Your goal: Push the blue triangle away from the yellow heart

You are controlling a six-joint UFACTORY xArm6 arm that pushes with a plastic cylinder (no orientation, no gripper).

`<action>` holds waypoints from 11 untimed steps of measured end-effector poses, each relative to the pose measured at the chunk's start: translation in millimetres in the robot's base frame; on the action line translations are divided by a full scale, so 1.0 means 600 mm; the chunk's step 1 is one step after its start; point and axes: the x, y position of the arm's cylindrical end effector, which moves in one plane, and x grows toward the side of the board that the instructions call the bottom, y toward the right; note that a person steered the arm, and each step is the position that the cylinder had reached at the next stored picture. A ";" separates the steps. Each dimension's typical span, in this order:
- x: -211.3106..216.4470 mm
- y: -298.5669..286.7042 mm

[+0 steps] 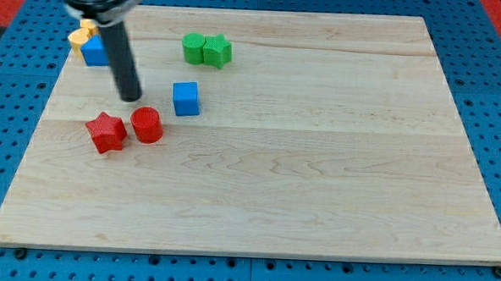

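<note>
Wooden board (317, 177), then dark rod with my tip (130, 97) holding nothing, touching no block, just above the red cylinder (147, 124), well below-right of blue triangle (94, 51) touching yellow heart (80, 36).

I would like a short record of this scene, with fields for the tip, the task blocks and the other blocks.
tip: my tip rests on the board, above the red cylinder, left of the blue cube
blue triangle: near the board's top-left corner, partly hidden by the rod
yellow heart: touching the blue triangle on its upper left
tip to triangle: apart, tip lower right of it
red star: beside the red cylinder
green blocks: two, touching, near the top edge
</note>
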 end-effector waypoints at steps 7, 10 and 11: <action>-0.120 -0.076; -0.141 -0.044; -0.149 -0.022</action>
